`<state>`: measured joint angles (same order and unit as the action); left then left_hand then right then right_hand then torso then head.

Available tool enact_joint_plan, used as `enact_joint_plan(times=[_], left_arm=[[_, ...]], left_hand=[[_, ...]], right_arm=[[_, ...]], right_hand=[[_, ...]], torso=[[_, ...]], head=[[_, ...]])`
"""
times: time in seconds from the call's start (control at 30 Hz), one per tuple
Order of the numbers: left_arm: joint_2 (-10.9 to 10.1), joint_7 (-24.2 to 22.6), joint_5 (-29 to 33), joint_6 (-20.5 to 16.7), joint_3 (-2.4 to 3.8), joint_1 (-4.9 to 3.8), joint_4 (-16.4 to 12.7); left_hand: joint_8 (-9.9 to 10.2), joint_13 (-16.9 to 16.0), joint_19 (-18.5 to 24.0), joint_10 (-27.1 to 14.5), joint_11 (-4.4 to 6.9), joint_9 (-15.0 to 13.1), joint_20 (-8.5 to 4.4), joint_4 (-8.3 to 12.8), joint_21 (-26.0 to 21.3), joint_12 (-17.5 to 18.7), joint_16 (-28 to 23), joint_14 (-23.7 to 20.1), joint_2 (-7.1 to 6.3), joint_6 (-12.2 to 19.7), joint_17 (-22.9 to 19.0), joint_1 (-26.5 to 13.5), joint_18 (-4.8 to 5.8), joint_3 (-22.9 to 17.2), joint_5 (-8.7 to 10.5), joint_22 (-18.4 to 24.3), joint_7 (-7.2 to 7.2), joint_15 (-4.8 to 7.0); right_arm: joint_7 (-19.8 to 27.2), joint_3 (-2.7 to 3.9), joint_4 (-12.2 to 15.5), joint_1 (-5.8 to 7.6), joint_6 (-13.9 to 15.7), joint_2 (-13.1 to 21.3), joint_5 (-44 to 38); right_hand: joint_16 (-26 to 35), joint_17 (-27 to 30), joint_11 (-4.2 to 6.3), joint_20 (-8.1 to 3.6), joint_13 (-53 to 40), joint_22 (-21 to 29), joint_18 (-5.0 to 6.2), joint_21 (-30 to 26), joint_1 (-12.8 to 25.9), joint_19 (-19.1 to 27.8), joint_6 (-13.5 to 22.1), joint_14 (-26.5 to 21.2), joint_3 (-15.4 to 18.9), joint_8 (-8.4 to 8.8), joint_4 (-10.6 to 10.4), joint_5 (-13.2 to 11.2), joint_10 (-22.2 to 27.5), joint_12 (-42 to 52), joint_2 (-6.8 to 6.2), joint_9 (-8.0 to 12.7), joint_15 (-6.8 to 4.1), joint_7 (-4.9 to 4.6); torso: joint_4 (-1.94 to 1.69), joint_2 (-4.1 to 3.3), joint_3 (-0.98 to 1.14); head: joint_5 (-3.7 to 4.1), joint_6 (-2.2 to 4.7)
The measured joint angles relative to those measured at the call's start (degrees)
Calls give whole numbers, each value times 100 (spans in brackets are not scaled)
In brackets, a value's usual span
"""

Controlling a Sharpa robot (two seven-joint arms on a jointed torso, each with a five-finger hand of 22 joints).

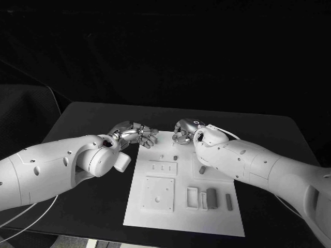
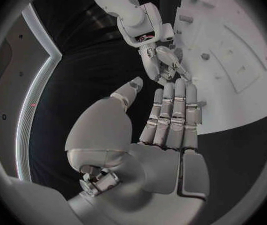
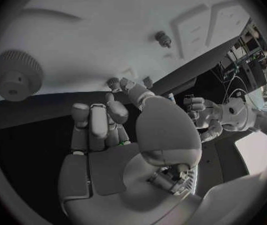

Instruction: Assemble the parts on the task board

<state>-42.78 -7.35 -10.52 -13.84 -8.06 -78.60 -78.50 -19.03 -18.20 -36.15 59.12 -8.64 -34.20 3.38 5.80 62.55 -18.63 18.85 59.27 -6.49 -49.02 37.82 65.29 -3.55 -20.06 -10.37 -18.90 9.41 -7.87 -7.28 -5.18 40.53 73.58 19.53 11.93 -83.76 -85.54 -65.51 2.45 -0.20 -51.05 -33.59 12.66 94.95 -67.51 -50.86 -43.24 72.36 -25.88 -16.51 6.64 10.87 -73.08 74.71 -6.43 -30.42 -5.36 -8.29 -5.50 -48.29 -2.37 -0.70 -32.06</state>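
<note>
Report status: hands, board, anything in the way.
Left hand part open, fingers loosely curled. Right hand empty, fingers curled. Both at task board far end. Gear on board. Nothing blocking.

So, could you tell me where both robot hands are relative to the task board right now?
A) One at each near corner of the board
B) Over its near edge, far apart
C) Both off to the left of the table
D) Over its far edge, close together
D: in the head view, the left robot hand and right robot hand sit close together at the far edge of the white task board.
</note>
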Motion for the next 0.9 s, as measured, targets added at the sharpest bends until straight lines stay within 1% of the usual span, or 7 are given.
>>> enact_joint_plan(times=[0.17, 0.37, 0.53, 0.6, 0.67, 0.73, 0.9], left_arm=[[1, 3, 0, 0, 0, 0, 6], [-7, 4, 1, 0, 0, 0, 12], [-32, 4, 1, -1, 0, 0, 13], [-53, 4, 1, -2, 1, 0, 12], [-83, 4, 1, -4, 1, 0, 8], [-114, 4, 1, -7, 1, 0, 1], [-158, 5, 0, -11, 1, 0, 1]], left_hand=[[0, 0, 0, 0, 0, 0, 0, 0, 0, 0, 0, 0, 0, 0, 0, 0, 0, 0, 0, 0, 0, 0], [0, 0, 0, 0, 0, 0, 0, 0, 0, 0, 0, 0, 0, 0, 0, 0, 1, 0, 0, 0, 0, 0], [0, 0, 0, 0, 0, 0, 0, 0, 0, 0, 0, 0, 0, 0, 0, 0, 2, 0, 0, 0, 0, 0], [0, 0, 0, 0, 0, 0, 0, 0, 0, 0, 0, 0, 0, 0, 0, 0, 2, 0, 0, 0, 0, 0], [0, 0, 0, -5, -5, 0, 0, 0, 0, 0, 0, 0, 0, 0, 0, 0, 2, 0, 0, 0, 0, 0], [0, 0, 0, -21, -21, 0, 0, 0, 0, 0, 0, 0, 0, 0, 0, 0, 2, 0, 0, 0, 0, 0], [0, 0, 0, -21, -21, 0, 0, 0, 0, 0, 0, 0, 0, 0, 0, 0, 3, 0, 0, 0, 0, 0]], right_arm=[[5, 0, 11, 0, 7, 5, 22], [7, 0, 32, 0, 29, 41, 40], [13, 0, 173, 2, 67, 182, 90], [17, 0, 310, 12, 100, 284, 147], [20, 1, 477, 35, 138, 392, 218], [23, 19, 675, 63, 173, 508, 276], [40, 136, 1162, 101, 275, 860, 420]], right_hand=[[0, 2, 0, 0, 0, 0, 0, 0, 0, 0, 80, -12, 0, 0, 0, 0, 1, -22, -44, 11, 12, -23], [0, 2, 0, 0, 0, 0, 0, 0, 0, 0, 117, -12, 0, 0, 0, 0, 0, -22, -44, 16, 12, -41], [0, 2, -1, 0, 0, 0, -1, 0, 0, 0, 126, -12, -1, 0, -1, 0, 0, -22, -44, 16, 12, -48], [0, 4, -1, 0, 0, 0, -1, 0, 0, 0, 135, -11, -23, -8, -24, 0, 0, -22, -44, 14, 13, -40], [0, 9, -1, 0, 0, 0, -2, 0, 37, 0, 109, -11, -39, -77, -40, 0, 0, -22, -71, 1, 13, -62], [0, 9, -2, 0, -1, 0, -10, 0, 65, 0, 55, -11, -39, -95, -40, 0, -1, -22, -41, -11, 13, -72], [0, 9, -2, 0, -1, 0, -19, 0, 132, 0, 18, -11, -7, -124, -72, 0, -1, -22, -79, -19, 14, -73]], torso=[[0, 0, 2], [-1, 2, 2], [6, 3, 6], [10, 3, 9], [18, 3, 14], [25, 3, 19], [55, 3, 38]], head=[[3, -6], [1, -9], [-7, -7], [-9, 12], [-9, 27], [-11, 49], [-17, 87]])
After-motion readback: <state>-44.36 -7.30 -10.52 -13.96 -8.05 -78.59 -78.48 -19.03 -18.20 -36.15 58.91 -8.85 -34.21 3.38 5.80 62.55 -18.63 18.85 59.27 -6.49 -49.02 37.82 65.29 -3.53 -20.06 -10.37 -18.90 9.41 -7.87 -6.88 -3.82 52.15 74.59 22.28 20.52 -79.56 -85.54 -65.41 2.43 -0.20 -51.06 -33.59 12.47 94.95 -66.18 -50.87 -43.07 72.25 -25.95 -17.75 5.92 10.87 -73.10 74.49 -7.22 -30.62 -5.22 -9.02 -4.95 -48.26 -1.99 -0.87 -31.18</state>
